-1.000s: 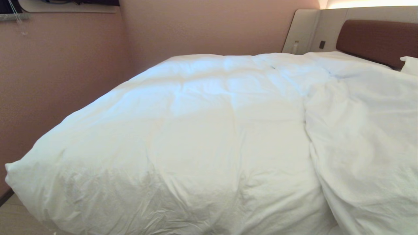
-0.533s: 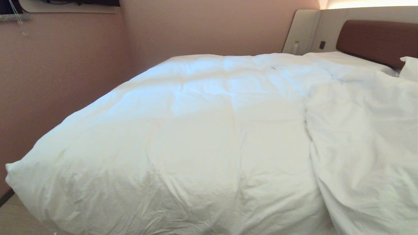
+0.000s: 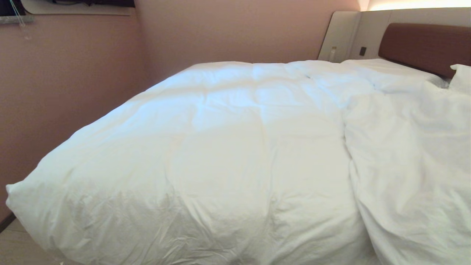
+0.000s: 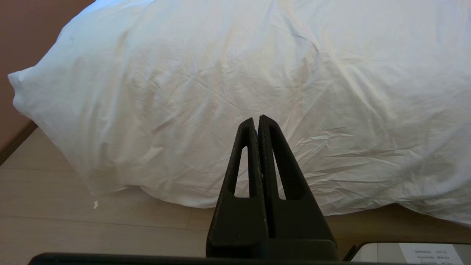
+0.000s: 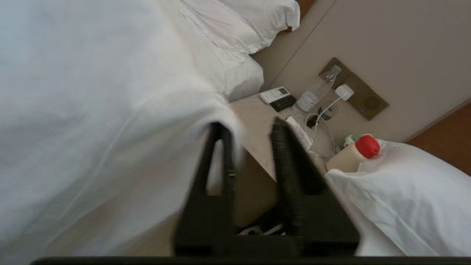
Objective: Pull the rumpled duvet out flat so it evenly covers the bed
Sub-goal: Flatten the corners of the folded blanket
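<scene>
Since a second ago: duvet (image 3: 228, 147) fold at right, near headboard (image 3: 423, 46), dropped lower; pillow (image 3: 463, 75) corner more exposed. Right gripper (image 5: 250, 127) parted beside duvet edge above bedside tabletop (image 5: 257, 121), cloth apparently just let go, nothing between jaws. Left gripper (image 4: 256, 121) clenched, empty, parked low facing foot of bed (image 3: 375, 66). Duvet covering most of bed, right side rumpled. Advice: regrasp right hem deeper, pull outward low and steady, avoid bottle (image 5: 316, 92).

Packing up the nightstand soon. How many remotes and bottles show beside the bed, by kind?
Remote controls: 2 (flat white remote, flat black remote)
Bottles: 2 (clear plastic water bottle, cream bottle with red cap)
Total: 4
</scene>
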### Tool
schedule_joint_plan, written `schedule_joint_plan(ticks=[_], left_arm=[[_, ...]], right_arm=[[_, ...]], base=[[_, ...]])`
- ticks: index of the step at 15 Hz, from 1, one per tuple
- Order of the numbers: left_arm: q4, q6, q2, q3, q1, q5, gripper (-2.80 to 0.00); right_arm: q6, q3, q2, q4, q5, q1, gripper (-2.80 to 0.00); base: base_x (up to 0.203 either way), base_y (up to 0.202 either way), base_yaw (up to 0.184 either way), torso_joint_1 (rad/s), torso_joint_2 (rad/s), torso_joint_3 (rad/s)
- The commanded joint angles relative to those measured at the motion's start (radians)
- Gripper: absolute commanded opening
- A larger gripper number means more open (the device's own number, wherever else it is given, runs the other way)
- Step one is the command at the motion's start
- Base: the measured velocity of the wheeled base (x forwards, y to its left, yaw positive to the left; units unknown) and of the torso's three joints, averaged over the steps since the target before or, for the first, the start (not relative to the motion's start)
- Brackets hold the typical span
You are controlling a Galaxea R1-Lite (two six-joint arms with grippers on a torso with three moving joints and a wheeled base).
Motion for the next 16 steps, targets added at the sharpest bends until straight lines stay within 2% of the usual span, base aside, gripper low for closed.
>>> schedule_joint_plan(ticks=[1, 8, 10, 11, 13, 14, 16], left_arm=[[0.0, 0.0, 0.0, 0.0, -0.001, 0.0, -2.8], [0.0, 0.0, 0.0, 0.0, 0.0, 0.0, -2.8], [0.0, 0.0, 0.0, 0.0, -0.001, 0.0, -2.8], [0.0, 0.0, 0.0, 0.0, 0.0, 0.0, -2.8], [0.0, 0.0, 0.0, 0.0, -0.001, 0.0, -2.8], [0.0, 0.0, 0.0, 0.0, 0.0, 0.0, -2.8], [0.0, 0.0, 0.0, 0.0, -0.001, 0.0, -2.8]], right_arm=[[-0.01, -0.007, -0.003, 0.004, -0.001, 0.0, 0.0], [-0.037, -0.17, -0.001, 0.013, 0.002, -0.003, 0.0], [-0.044, -0.18, -0.015, 0.102, 0.002, -0.003, 0.0], [-0.04, -0.182, -0.038, 0.188, 0.003, -0.002, 0.0], [0.022, -0.179, -0.088, 0.392, 0.011, 0.005, 0.0], [0.083, -0.172, -0.091, 0.428, 0.026, 0.006, 0.0], [0.145, -0.178, -0.035, 0.429, 0.052, 0.007, 0.0]], base=[[0.0, 0.0, 0.0, 0.0, 0.0, 0.0], [0.0, 0.0, 0.0, 0.0, 0.0, 0.0], [0.0, 0.0, 0.0, 0.0, 0.0, 0.0], [0.0, 0.0, 0.0, 0.0, 0.0, 0.0], [0.0, 0.0, 0.0, 0.0, 0.0, 0.0], [0.0, 0.0, 0.0, 0.0, 0.0, 0.0], [0.0, 0.0, 0.0, 0.0, 0.0, 0.0]])
